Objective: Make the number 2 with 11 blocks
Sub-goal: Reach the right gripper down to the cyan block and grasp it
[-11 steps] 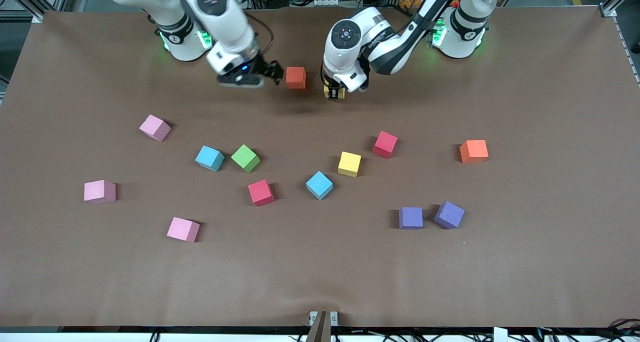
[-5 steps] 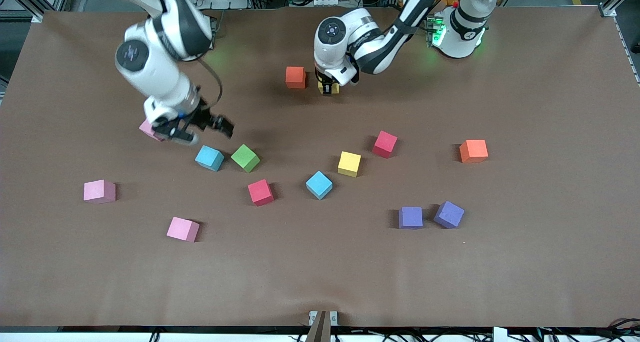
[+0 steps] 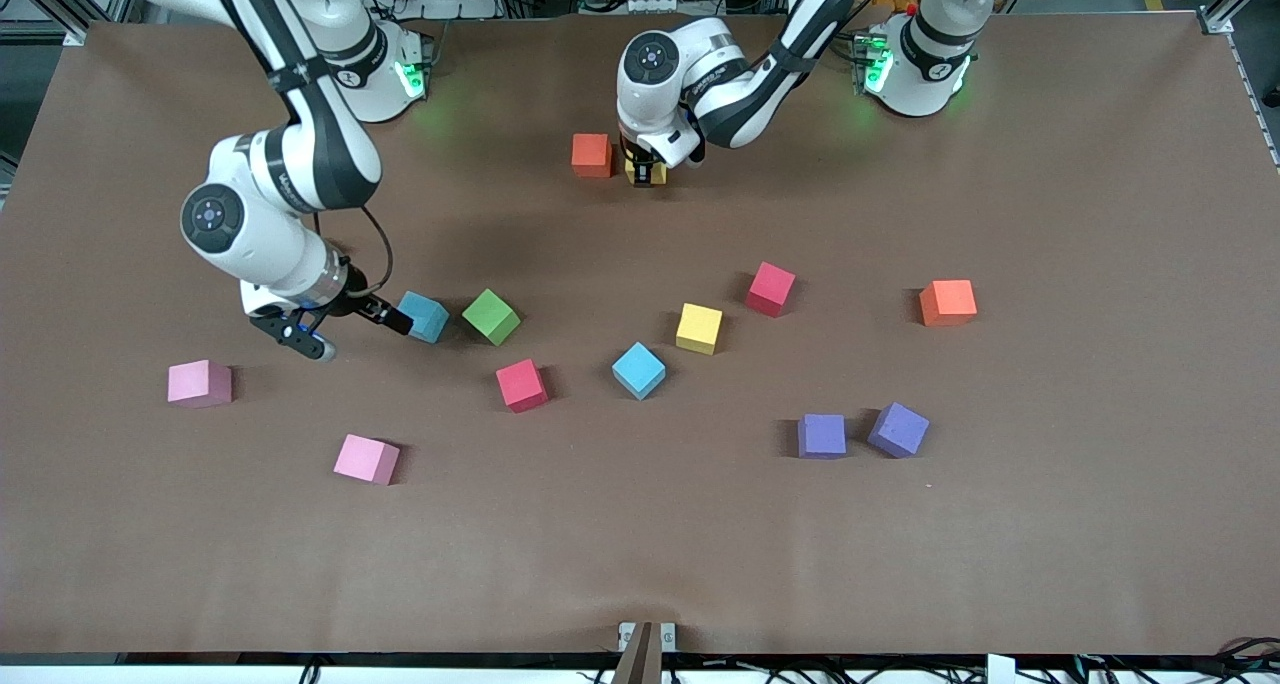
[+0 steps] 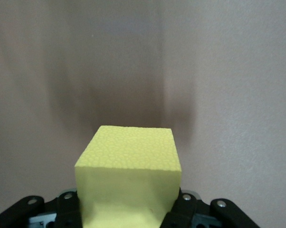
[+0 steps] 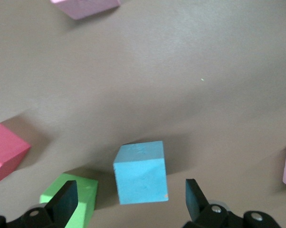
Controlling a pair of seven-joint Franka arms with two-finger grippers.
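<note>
My left gripper (image 3: 645,172) is shut on a yellow block (image 4: 128,175) and holds it low over the table, right beside an orange-red block (image 3: 591,154) near the robots' bases. My right gripper (image 3: 352,332) is open and hangs well above the table near a light blue block (image 3: 427,316). In the right wrist view that block (image 5: 140,178) lies just ahead of the gripper (image 5: 131,206), in line with the gap between the spread fingers and touching neither. A green block (image 3: 491,316) sits next to the blue one. No digit shape stands on the table.
Loose blocks lie scattered: three pink (image 3: 199,382) (image 3: 366,459), red (image 3: 522,384), light blue (image 3: 638,369), yellow (image 3: 698,328), red (image 3: 770,288), orange (image 3: 947,302), two purple (image 3: 822,435) (image 3: 898,429). The brown table (image 3: 640,544) is bare nearer the front camera.
My right arm swung away from the orange-red block and came over near the light blue block, still open. My left gripper carried the yellow block closer to the orange-red block.
</note>
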